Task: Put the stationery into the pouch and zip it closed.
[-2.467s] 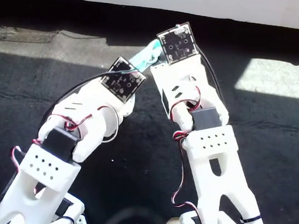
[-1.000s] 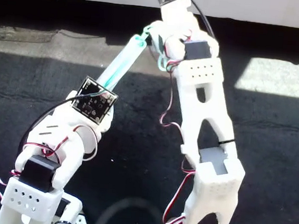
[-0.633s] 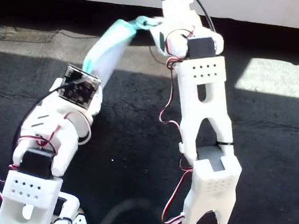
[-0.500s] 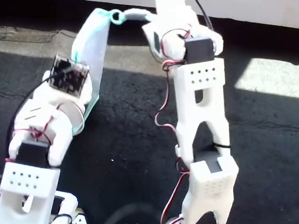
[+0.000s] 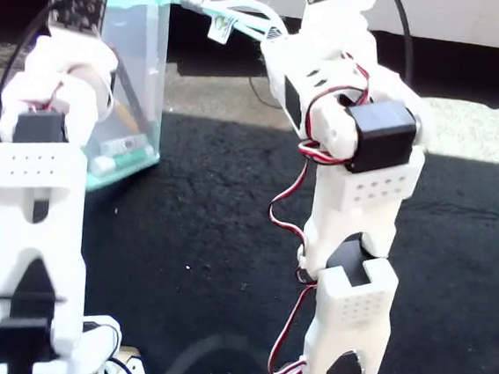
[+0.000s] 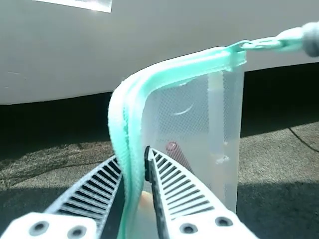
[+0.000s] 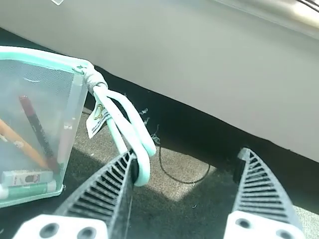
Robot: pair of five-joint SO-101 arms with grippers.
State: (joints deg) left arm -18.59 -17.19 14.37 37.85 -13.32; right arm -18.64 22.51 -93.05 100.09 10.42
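**Pouch loaded and held aloft; zip end needs your check**

1. Left pincer point(image 6: 133, 155): clamped tight on the teal zip band at one top corner of the pouch point(image 5: 136, 79). You are carrying its weight here. It hangs clear above the bench point(image 5: 183, 234), at the left and near the far edge.

2. Stationery point(image 5: 117, 143): inside the pouch and settled at its low end. Through the mesh in the right wrist view you can make out a dark red pen, an orange pencil and two short pieces lying across the bottom point(image 7: 30, 144). Nothing lies loose on the bench, so loading looks done.

3. Zip: the band reads as one closed strip along the length you can see. The stretch inside the left pincer is hidden, so you cannot tell if it is fully shut there.

4. Cord loop point(image 7: 124, 124) with a small tag point(image 7: 95, 119): fixed at the pouch's other top corner and draped against one finger of the right pincer.

5. Right pincer point(image 7: 188, 153): spread wide and gripping nothing; the loop merely rests on it.

6. Left to do, by my reading: confirm the zip and set the pouch down.

7. Surroundings: a thin black cable point(image 7: 184, 172) on the bench below and a pale wall point(image 5: 426, 9) close behind. The hooked loop is the likeliest snag.
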